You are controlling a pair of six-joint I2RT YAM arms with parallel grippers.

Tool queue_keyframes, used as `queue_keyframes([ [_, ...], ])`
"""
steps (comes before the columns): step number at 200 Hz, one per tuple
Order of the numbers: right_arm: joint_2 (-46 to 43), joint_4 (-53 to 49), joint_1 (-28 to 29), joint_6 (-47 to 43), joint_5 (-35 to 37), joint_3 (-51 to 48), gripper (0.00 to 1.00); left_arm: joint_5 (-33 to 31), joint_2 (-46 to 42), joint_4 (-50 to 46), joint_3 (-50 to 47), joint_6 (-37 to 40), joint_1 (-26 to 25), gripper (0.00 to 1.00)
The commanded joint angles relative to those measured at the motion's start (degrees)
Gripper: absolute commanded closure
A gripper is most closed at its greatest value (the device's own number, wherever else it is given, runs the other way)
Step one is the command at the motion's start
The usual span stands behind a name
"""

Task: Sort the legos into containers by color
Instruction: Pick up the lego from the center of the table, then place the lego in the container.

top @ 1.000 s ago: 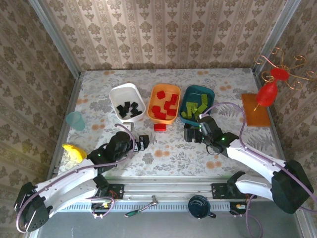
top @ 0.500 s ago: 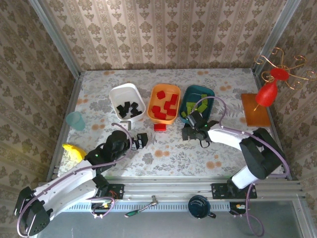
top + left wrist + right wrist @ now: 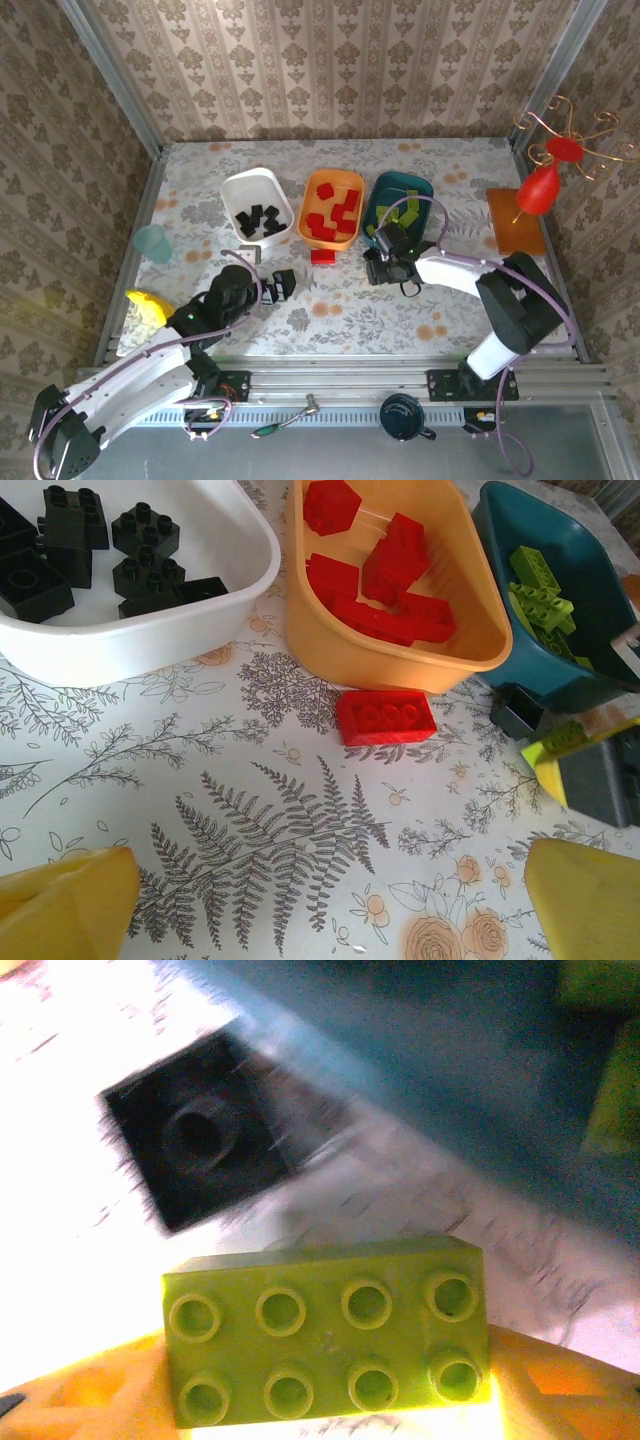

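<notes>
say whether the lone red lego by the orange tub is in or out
Out. The red lego lies flat, studs up, on the table just outside the orange tub.

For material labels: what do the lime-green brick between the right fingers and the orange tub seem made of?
Both look like moulded plastic, probably rigid: lime-green brick, crisp studs and smooth, faintly glossy faces; orange tub, smooth uniform wall, rounded rim.

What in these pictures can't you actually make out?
Right wrist view: the small black plastic brick is motion-blurred, so its studs cannot be counted.
Left wrist view: the dark teal plastic tub is cut by the right edge, so the lime-green bricks inside cannot be counted.
</notes>
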Motion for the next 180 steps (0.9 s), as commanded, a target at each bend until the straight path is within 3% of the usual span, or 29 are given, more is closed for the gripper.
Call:
queue_keyframes([
  [1,-9.6,-2.0,2.8,0.3,-4.3,-1.2,0.49,0.9,0.2,0.1,0.3,1.1,0.7,0.0],
  [35,-18.0,-3.8,-2.8,1.5,-0.7,2.3,0.49,2.2,3.1,0.7,1.7,2.3,1.0,0.0],
  [89,-1.6,-2.0,-13.2,3.1,-0.4,16.0,0.48,3.6,5.1,0.5,2.5,1.7,1.1,0.0],
  [97,1.2,-2.3,-14.1,2.8,-0.5,18.7,0.41,3.6,5.0,0.1,2.5,1.6,1.0,0.0],
  [107,4.3,-4.2,-14.7,2.3,-0.6,22.4,0.18,3.8,4.9,-0.3,2.5,1.6,1.1,0.0],
  [113,5.6,-5.2,-14.7,1.8,-0.3,24.3,0.11,4.0,4.8,-0.6,2.6,1.6,1.2,0.0],
  [127,5.8,-5.5,-13.9,1.4,-0.7,25.2,0.06,3.9,4.5,-1.4,2.9,1.8,1.2,0.0],
  [151,0.3,-3.3,-9.8,3.1,2.0,19.8,0.05,3.0,2.6,-2.9,3.0,2.2,1.2,0.0],
  [180,-8.0,0.7,-3.2,11.7,6.2,8.6,0.09,2.0,0.6,-3.4,2.7,2.6,1.3,0.0],
])
